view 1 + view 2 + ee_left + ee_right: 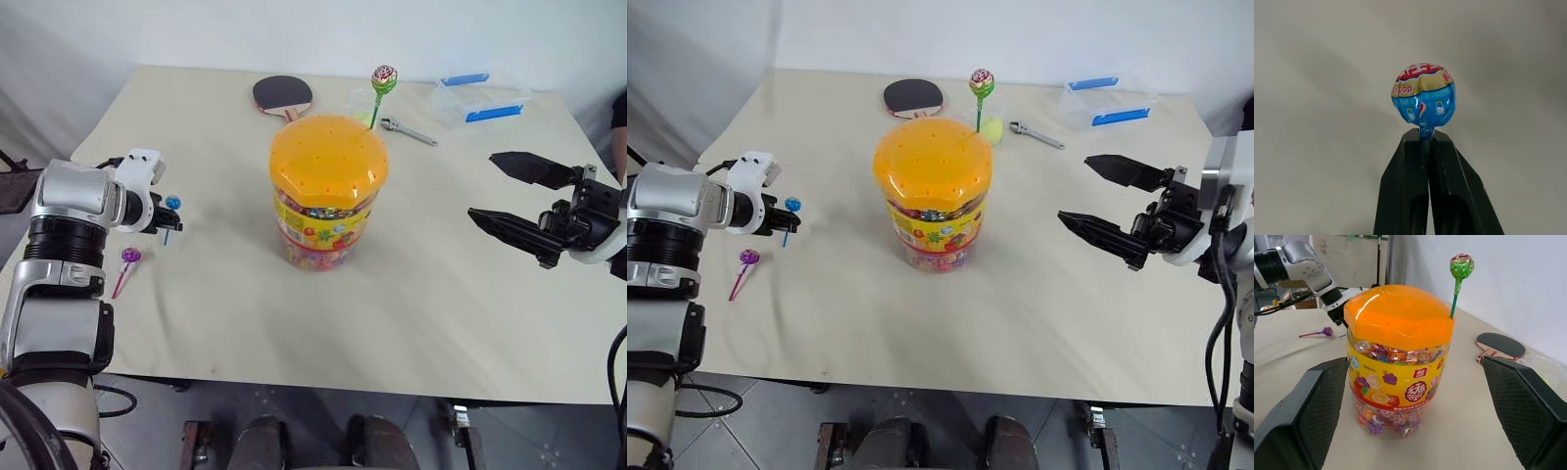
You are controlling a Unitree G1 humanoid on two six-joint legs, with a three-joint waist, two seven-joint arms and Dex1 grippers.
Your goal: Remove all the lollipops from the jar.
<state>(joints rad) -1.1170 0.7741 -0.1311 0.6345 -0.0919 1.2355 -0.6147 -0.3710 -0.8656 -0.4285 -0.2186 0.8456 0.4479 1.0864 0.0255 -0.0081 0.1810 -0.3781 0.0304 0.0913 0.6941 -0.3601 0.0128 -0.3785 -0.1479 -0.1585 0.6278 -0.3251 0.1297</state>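
The jar (328, 191), a clear tub with an orange domed lid (329, 157), stands mid-table. A green lollipop (383, 78) sticks up from a hole at the lid's far edge. A purple lollipop (129, 257) lies flat on the cloth at the left. My left gripper (168, 227) hovers left of the jar, just beyond the purple one, shut on the stick of a blue lollipop (1423, 98) whose head points up past the fingertips. My right gripper (482, 186) is held right of the jar, open wide and empty, its fingers (1312, 416) framing the jar in the right wrist view.
A table tennis paddle (283, 95), a yellow-green ball (991, 128), a wrench (409, 130) and a clear box with blue clips (478, 101) lie along the far side. The table's front edge (294, 377) runs below the jar.
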